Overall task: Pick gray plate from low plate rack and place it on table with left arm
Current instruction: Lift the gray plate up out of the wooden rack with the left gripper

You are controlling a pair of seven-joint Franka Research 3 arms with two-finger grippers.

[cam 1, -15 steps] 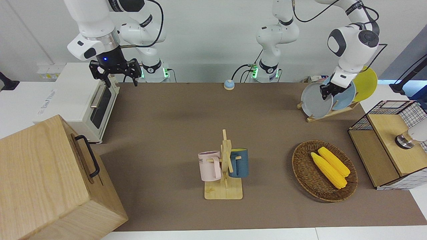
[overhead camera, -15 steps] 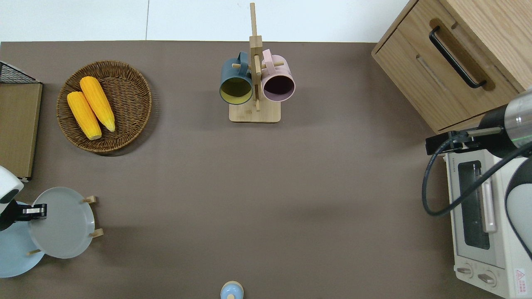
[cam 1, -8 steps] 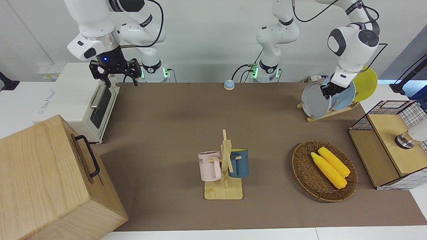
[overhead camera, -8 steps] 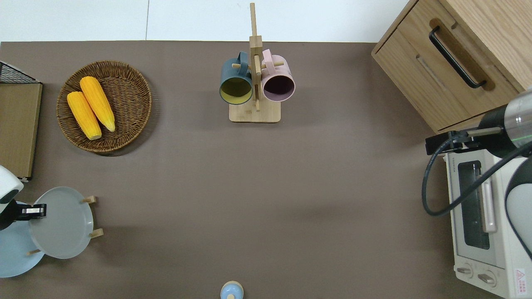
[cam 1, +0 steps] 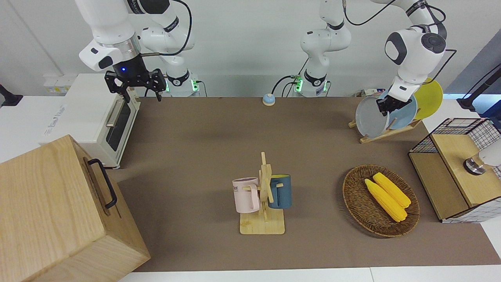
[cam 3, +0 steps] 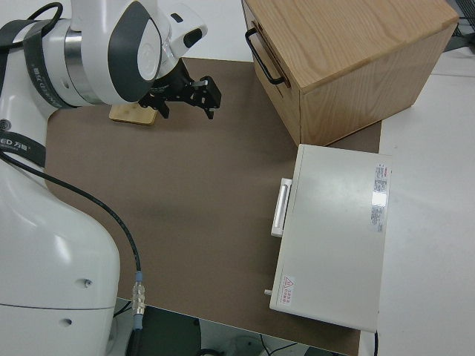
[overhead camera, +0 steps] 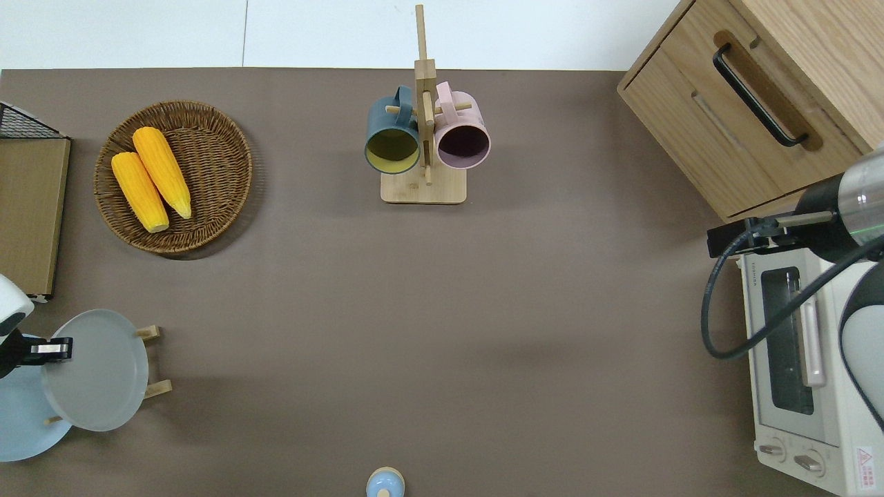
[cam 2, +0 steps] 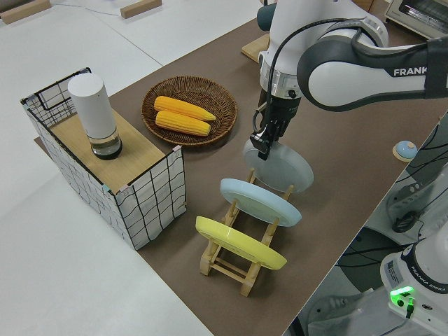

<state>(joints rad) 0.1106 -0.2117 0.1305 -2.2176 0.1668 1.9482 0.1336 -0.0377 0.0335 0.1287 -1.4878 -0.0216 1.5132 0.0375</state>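
Note:
The gray plate (cam 1: 369,118) is tilted on edge at the end of the low plate rack (cam 1: 385,133) nearest the table's middle. My left gripper (cam 1: 385,107) is shut on the plate's upper rim. The overhead view shows the gray plate (overhead camera: 97,370), the left gripper (overhead camera: 52,350) and the rack's pegs (overhead camera: 158,388). In the left side view the gray plate (cam 2: 281,168) hangs from the left gripper (cam 2: 260,140), with its lower edge close to the rack (cam 2: 231,263). The right gripper (cam 1: 135,84) is parked and open.
A light blue plate (cam 1: 404,115) and a yellow plate (cam 1: 429,98) stand in the rack. A corn basket (cam 1: 381,200), a wire crate (cam 1: 456,168), a mug tree (cam 1: 263,196), a toaster oven (cam 1: 96,113), a wooden cabinet (cam 1: 58,211) and a small bell (cam 1: 268,99) stand around the brown table (cam 1: 203,149).
The left gripper has risen a little with the gray plate, which has turned more edge-on and drawn slightly toward the left arm's end of the table. The right arm has not moved.

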